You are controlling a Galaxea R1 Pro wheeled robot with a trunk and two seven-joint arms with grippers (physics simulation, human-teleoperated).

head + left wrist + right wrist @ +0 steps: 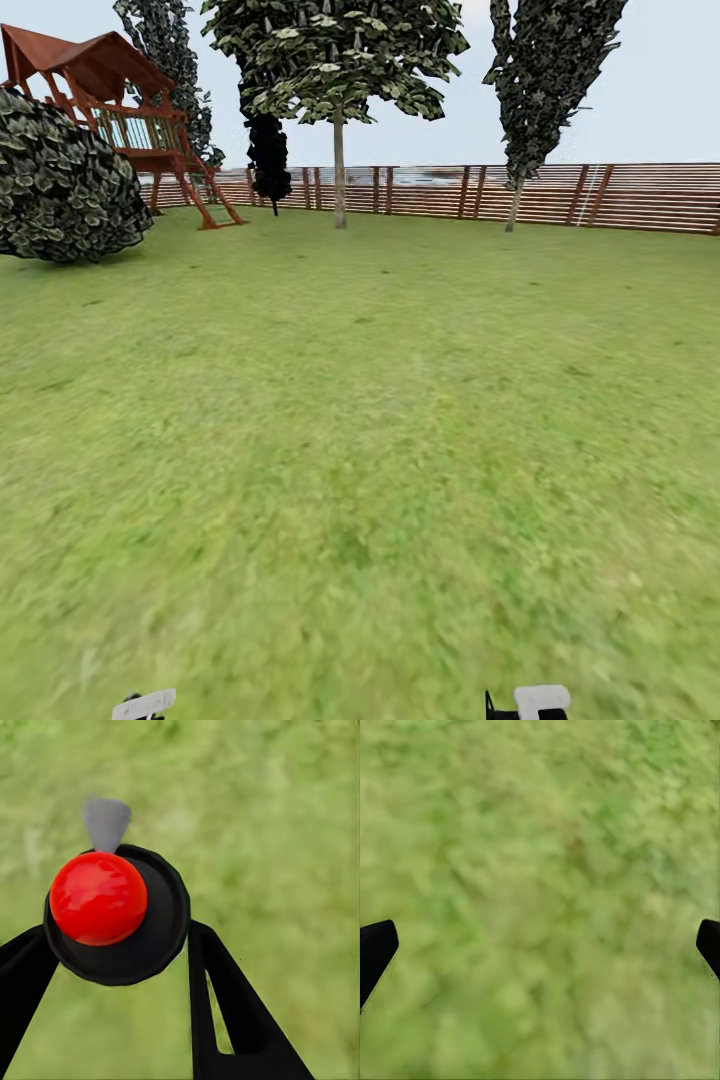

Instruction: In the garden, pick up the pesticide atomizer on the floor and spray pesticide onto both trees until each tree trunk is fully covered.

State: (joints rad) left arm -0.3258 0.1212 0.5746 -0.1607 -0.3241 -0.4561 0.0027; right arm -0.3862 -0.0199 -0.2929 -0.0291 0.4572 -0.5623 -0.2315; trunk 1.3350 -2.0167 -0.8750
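In the left wrist view, the pesticide atomizer point(116, 915) is a round black body with a glossy red cap point(97, 898) and a grey nozzle point(106, 823). My left gripper point(112, 949) is shut on it, one black finger on each side, above blurred grass. My right gripper point(540, 945) is open over bare lawn with nothing between its fingers. Far ahead in the head view stands a tree point(335, 50) with a slim pale tree trunk point(339, 170) near the fence. A taller, narrow-crowned tree point(550, 80) on a thin trunk point(514, 208) stands further right.
Wide green lawn point(360, 450) stretches to a brown slat fence point(620, 195). A large round shrub point(65, 185) and a wooden play tower point(120, 100) stand at the far left. A near-black conifer point(268, 155) stands by the fence. White arm parts point(145, 705) show at the bottom edge.
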